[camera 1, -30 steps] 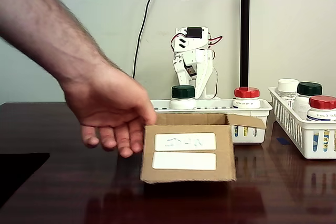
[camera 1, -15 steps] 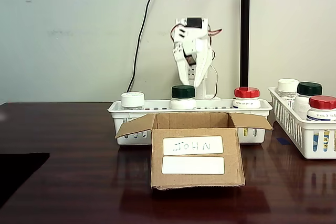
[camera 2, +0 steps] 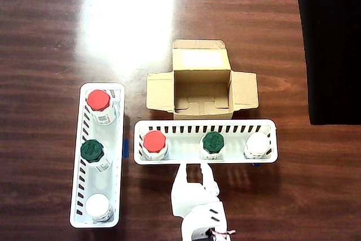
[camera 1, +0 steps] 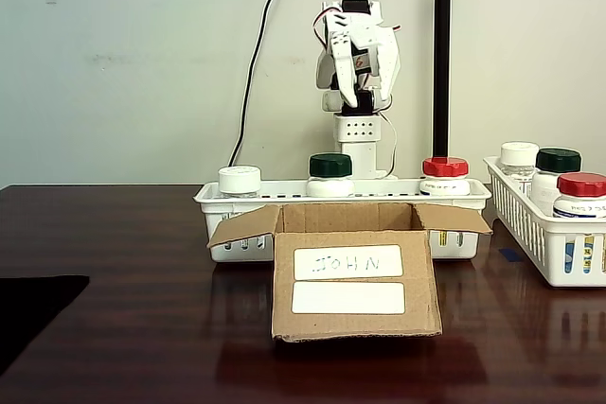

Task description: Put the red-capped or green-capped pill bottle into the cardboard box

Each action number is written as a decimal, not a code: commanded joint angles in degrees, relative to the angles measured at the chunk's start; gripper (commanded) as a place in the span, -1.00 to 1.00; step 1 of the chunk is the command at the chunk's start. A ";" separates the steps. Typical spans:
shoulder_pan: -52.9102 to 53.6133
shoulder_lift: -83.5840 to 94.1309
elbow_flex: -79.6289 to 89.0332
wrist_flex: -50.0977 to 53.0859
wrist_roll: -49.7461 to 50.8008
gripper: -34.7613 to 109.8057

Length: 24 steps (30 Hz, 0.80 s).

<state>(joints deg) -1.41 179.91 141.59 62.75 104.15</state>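
While the cardboard box [camera 1: 355, 272] sits nearest with flaps spread, the pill bottle [camera 2: 213, 144] stands mid-basket [camera 2: 205, 160] just behind it, between a red-capped bottle [camera 2: 154, 143] and a white-capped one [camera 2: 257, 145]. Farthest back, the gripper [camera 2: 192, 171] hovers with fingers parted, holding nothing. A descent off-centre could knock a neighbour or catch the basket wall; the box's near flap leaves little clearance.

Dark wood table [camera 2: 293, 196]: open cardboard box [camera 2: 202, 91], two white baskets [camera 2: 205, 159] [camera 2: 79, 184], black mat [camera 2: 333, 55].
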 commanded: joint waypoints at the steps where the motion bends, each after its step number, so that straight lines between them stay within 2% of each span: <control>1: 0.70 -9.05 -7.65 -2.72 0.44 0.12; 12: 10.28 -22.85 -7.12 -17.40 5.27 0.18; 24: 10.28 -25.14 -8.70 -20.74 7.29 0.18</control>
<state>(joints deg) 8.00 155.39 136.41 44.12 110.48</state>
